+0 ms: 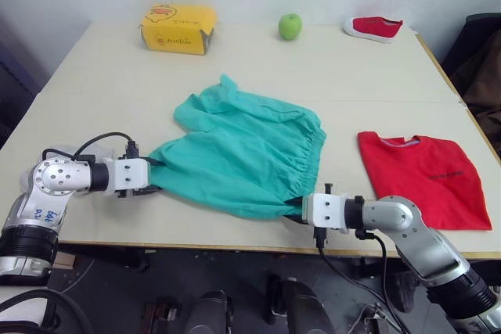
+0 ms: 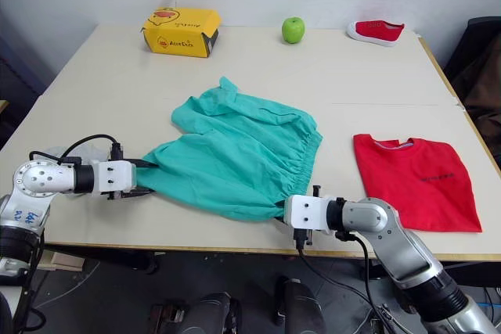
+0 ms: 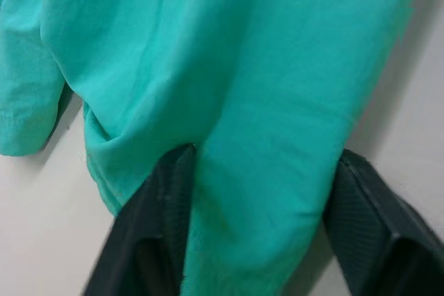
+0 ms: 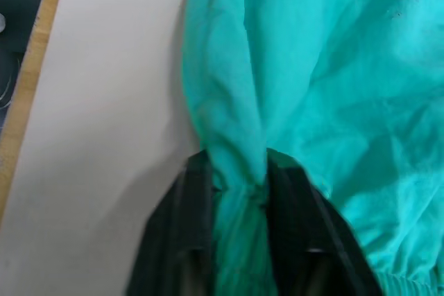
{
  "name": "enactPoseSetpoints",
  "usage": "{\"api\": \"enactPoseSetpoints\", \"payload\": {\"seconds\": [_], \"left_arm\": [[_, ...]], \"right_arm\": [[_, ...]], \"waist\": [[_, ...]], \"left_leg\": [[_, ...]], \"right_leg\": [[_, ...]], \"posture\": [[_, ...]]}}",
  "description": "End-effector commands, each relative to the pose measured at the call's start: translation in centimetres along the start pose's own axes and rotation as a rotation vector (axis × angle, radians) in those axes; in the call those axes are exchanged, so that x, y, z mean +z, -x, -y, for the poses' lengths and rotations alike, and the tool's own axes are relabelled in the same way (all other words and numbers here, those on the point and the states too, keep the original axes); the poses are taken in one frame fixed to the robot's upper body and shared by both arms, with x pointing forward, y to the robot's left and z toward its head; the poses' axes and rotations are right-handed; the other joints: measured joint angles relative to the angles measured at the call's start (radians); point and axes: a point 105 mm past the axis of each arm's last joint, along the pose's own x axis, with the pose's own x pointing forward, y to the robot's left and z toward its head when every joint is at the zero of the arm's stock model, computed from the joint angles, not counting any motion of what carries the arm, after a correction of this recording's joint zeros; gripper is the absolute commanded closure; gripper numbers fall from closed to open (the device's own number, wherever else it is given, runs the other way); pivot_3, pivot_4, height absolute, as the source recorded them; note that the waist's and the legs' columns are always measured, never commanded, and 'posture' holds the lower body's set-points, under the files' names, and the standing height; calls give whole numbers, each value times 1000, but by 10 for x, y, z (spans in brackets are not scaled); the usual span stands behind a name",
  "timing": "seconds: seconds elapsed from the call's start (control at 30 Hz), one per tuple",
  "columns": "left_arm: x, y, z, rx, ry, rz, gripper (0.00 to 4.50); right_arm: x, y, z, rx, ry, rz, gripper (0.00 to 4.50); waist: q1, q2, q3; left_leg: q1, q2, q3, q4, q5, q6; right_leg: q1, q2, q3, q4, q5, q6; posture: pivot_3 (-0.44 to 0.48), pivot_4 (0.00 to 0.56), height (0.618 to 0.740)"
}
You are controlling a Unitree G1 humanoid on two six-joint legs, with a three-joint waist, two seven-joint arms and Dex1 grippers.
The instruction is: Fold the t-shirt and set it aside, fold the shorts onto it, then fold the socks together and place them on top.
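Closest to me, near the front edge of the table (image 1: 235,52), my right pincer (image 4: 239,192) is still closing on a bunched corner of the shorts (image 1: 243,150). My left pincer (image 3: 260,206) has shorts cloth between its two fingers too, but the fingers stand wide apart, so it looks like a loose hold on a thick bit of cloth, and I cannot be sure how hard it grips. The shorts lie spread and a bit wrinkly in the middle of the table, between my two arms. Off to my right, the t-shirt (image 1: 427,177) lies flat and folded, well apart from the shorts, so I think that step is done. Now I am on the shorts step. I think the next move needs both pincers to lift together and bring the near edge over the far part, keeping the cloth smooth. Far back sit a yellow box (image 1: 178,29), a green apple (image 1: 290,26) and a small red shoe (image 1: 374,28).
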Motion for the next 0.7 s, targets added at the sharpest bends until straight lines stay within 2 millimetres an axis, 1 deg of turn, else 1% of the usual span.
{"api": "enactPoseSetpoints", "payload": {"seconds": [0.03, 0.17, 0.27, 0.3, 0.37, 0.43, 0.5, 0.57, 0.6, 0.63, 0.67, 0.7], "left_arm": [[-10, -5, 13, -64, 52, -34, 3108], [-5, 2, 25, -174, 84, -21, 4419], [3, 16, 43, -316, 180, 0, 4467], [10, 29, 57, -421, 259, 7, 4467], [23, 45, 74, -559, 355, 21, 4467], [34, 53, 82, -626, 403, 30, 4467], [38, 57, 85, -661, 415, 22, 4467], [38, 52, 77, -622, 405, 15, 4467], [39, 43, 60, -542, 394, 39, 4467], [42, 33, 34, -421, 370, 85, 4467], [46, 27, 16, -343, 356, 120, 4467], [53, 19, -30, -110, 312, 187, 4467]], "right_arm": [[5, 11, 13, -50, 21, 19, 4500], [8, 21, 9, -4, -21, 41, 4500], [12, 32, 5, 42, -85, 71, 4500], [12, 39, 3, 65, -116, 74, 4500], [10, 48, 2, 90, -149, 72, 4500], [6, 55, 5, 84, -177, 60, 4500], [5, 58, 7, 86, -210, 64, 4500], [5, 57, 11, 79, -236, 75, 4500], [5, 55, 23, 21, -237, 79, 4500], [7, 54, 42, -67, -228, 88, 4500], [8, 54, 55, -127, -221, 95, 4500], [12, 57, 82, -251, -191, 108, 4500]], "waist": [[-1, 0, 0], [-1, 0, 0], [-6, 0, 0], [-13, 1, 0], [-28, 1, 0], [-29, 1, 1], [-25, 1, 1], [-15, 2, 1], [-10, 2, 1], [-3, 2, 2], [2, 3, 2], [8, 3, 2]], "left_leg": [[0, 0, 0, 0, 0, 0], [0, 0, 0, 0, 0, 0], [-1, 1, 0, 0, -1, 0], [-1, 1, 0, -1, -2, 0], [-2, 2, 0, -1, -3, 0], [-2, 2, 0, -2, -4, 1], [-2, 2, 0, 0, -5, 1], [-2, 2, -1, 0, -7, 6], [-1, 2, -1, 1, -8, 6], [-1, 2, -1, 1, -8, 7], [-1, 1, -1, 1, -8, 7], [-1, 1, -2, 2, -7, 7]], "right_leg": [[0, 0, 0, 0, 0, 0], [0, 0, 0, 0, 0, 0], [0, 0, 0, -1, 0, 0], [0, 1, 0, -1, 0, 0], [-1, 2, 0, 0, -1, 0], [-1, 2, 0, -1, -2, 1], [-1, 2, -1, -3, -2, 1], [0, 2, 0, -5, -2, 1], [0, 1, 0, -5, -2, 1], [0, 1, 0, -4, -2, 1], [1, 1, 0, -4, -2, 1], [2, 1, 0, -4, -2, 1]], "posture": [[0, 150, 740], [0, 150, 740], [0, 150, 740], [0, 150, 740], [0, 150, 740], [0, 150, 740], [0, 150, 740], [0, 150, 740], [0, 150, 740], [0, 150, 740], [0, 150, 740], [0, 150, 740]]}}
